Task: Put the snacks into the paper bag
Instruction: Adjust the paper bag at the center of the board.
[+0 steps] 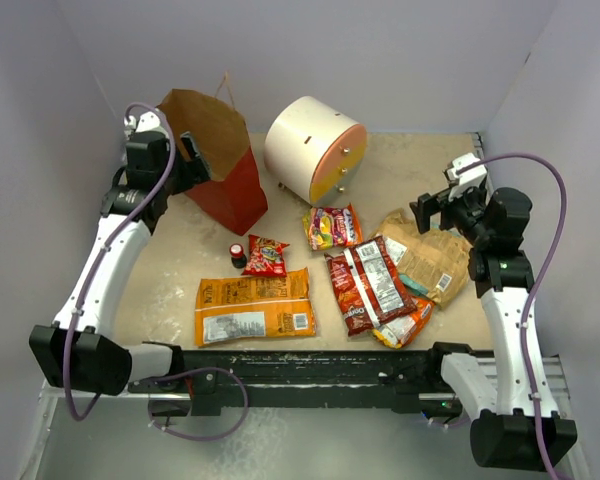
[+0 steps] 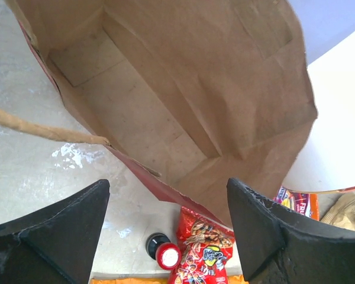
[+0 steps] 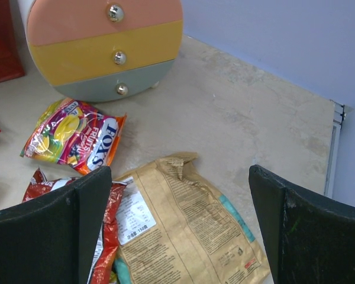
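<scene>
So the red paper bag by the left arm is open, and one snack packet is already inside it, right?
Not quite. The red paper bag by the left arm is open, but it holds nothing: the left wrist view shows its bare brown bottom. The snacks lie out on the table.

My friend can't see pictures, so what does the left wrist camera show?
An open paper bag, brown and empty inside, fills the view, with the left gripper open in front of its mouth. Below sit a small red snack packet and a tiny red-capped bottle.
</scene>
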